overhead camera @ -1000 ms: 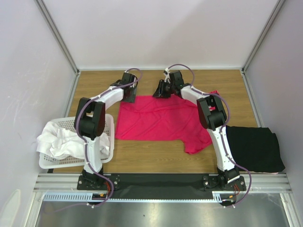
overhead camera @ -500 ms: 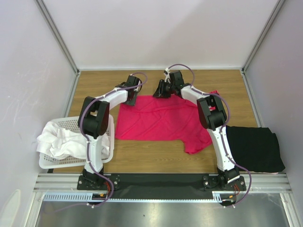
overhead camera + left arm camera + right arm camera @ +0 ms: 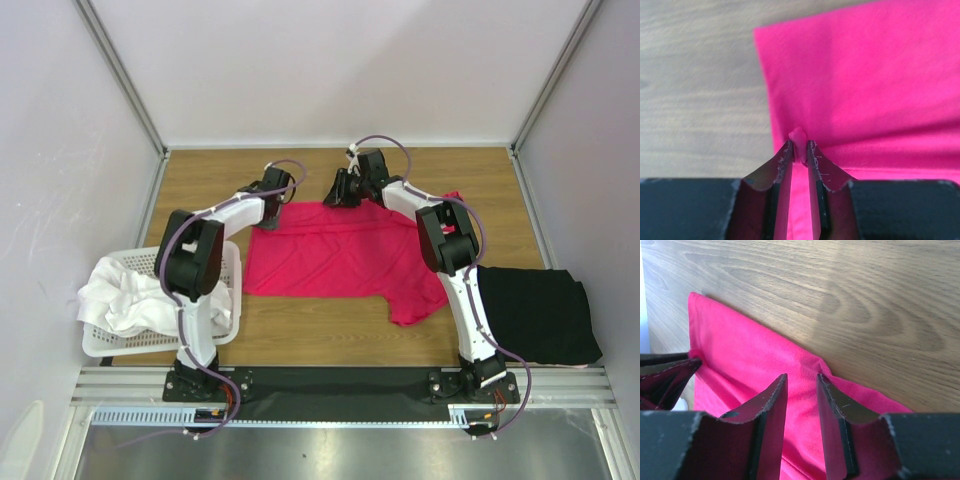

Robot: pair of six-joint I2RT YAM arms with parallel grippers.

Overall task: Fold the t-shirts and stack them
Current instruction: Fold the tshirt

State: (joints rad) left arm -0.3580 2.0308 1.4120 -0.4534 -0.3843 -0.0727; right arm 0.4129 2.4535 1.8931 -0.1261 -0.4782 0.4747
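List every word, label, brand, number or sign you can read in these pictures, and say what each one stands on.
None can be read: no print shows on the pink shirt, the black shirt, the basket or the table.
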